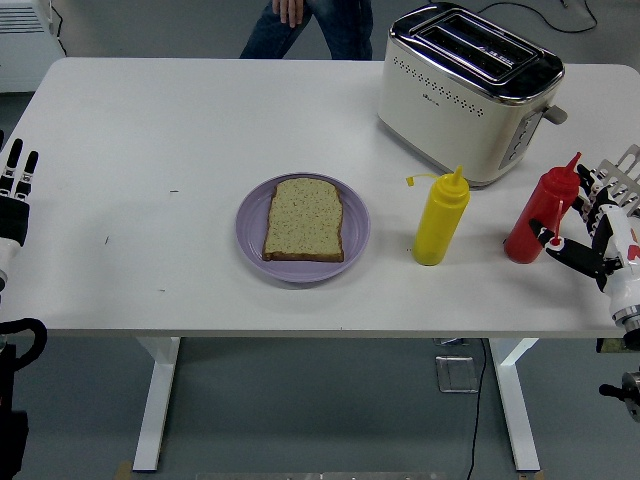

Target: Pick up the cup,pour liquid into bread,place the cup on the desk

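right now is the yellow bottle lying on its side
No, the yellow bottle stands upright on the table, between the purple plate and the red bottle.

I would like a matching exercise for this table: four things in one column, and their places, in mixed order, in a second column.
Things:
1. toaster
2. bread slice
3. yellow bottle
4. red bottle

Places:
a. on the purple plate
b. beside the right hand
c. far right part of the table
d. between the plate and the red bottle

Pairs: 1-c, 2-a, 3-d, 4-b
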You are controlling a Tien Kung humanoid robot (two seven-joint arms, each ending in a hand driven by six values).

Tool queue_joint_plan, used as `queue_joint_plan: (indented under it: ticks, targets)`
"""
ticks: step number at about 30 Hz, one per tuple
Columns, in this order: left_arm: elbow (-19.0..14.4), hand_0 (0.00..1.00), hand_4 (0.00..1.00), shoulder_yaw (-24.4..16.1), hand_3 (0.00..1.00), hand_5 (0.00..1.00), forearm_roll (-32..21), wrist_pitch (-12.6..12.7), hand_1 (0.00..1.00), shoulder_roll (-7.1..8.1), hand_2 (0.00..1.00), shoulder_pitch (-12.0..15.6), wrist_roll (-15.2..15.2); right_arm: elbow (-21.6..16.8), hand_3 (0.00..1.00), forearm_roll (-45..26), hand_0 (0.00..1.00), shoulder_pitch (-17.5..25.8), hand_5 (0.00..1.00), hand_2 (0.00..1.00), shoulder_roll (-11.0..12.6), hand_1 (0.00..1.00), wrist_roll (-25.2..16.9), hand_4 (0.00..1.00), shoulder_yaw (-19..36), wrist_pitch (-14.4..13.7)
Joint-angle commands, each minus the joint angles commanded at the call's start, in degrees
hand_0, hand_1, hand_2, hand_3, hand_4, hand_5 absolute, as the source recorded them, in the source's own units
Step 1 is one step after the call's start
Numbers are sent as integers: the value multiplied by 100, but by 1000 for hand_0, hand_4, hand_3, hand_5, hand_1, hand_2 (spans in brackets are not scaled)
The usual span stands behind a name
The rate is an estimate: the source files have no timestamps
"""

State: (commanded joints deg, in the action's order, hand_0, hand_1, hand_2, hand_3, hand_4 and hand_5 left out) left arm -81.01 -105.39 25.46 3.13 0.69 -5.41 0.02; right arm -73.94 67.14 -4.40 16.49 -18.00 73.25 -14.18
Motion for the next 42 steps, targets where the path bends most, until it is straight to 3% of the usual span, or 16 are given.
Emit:
queue_joint_plan:
  ticks: [1, 2, 13, 14, 18, 19, 20, 25, 26, 31, 32, 37, 38, 42]
  targets:
    - [0, 784, 515, 5, 699, 998, 0, -1, 740, -1, 740, 3, 1, 10, 998, -43, 969, -24, 125, 968, -7, 905, -12, 853, -35, -14]
    - [1, 785, 514, 9, 699, 998, 1, -2, 740, -1, 740, 5, 1, 28, 996, -104, 936, -55, 128, 906, -19, 873, -27, 856, -80, -32]
    - [7, 786, 514, 13, 699, 998, 4, 0, 740, -3, 740, 35, 0, 95, 974, -453, 931, -212, 136, 881, -62, 865, -103, 873, -330, -44]
    - [8, 787, 513, 15, 699, 997, 4, -1, 740, -2, 742, 34, 1, 117, 917, -497, 898, -251, 127, 813, -79, 828, -119, 861, -358, -57]
    - [10, 787, 513, 10, 699, 997, 3, 0, 740, -3, 742, 31, 1, 173, 917, -565, 898, -340, 127, 813, -111, 828, -143, 861, -423, -103]
    - [8, 787, 513, 7, 699, 997, 2, -2, 740, -3, 742, 23, 2, 218, 917, -618, 898, -400, 127, 813, -131, 828, -162, 861, -468, -164]
    - [7, 787, 515, 2, 700, 998, 2, -3, 742, -3, 741, 16, 2, 254, 851, -661, 853, -440, 134, 708, -145, 756, -175, 866, -501, -206]
    - [5, 787, 515, -24, 700, 998, 3, -1, 742, -3, 741, 11, 0, 359, 851, -872, 853, -537, 134, 708, -178, 756, -218, 866, -591, -354]
    - [6, 788, 514, -30, 699, 996, 3, -1, 743, -2, 742, 11, 0, 381, 754, -947, 762, -561, 142, 611, -187, 659, -235, 882, -621, -394]
    - [7, 788, 514, -38, 699, 996, 3, -1, 743, -5, 742, 12, 0, 439, 754, -1136, 762, -637, 142, 611, -221, 659, -286, 882, -720, -529]
    - [7, 788, 513, -38, 698, 994, 3, -1, 743, -6, 742, 11, 1, 458, 637, -1183, 652, -662, 141, 506, -232, 543, -299, 880, -752, -566]
    - [8, 788, 513, -38, 698, 994, 1, 0, 743, -11, 742, 11, 2, 550, 637, -1391, 652, -773, 141, 506, -277, 543, -364, 880, -930, -784]
    - [8, 788, 513, -37, 699, 991, 1, -1, 744, -11, 742, 10, 3, 562, 474, -1412, 447, -785, 137, 373, -282, 368, -370, 874, -951, -817]
    - [7, 788, 513, -44, 699, 991, 2, 1, 744, -11, 742, 8, 2, 606, 474, -1544, 447, -833, 137, 373, -297, 368, -444, 874, -1031, -1002]
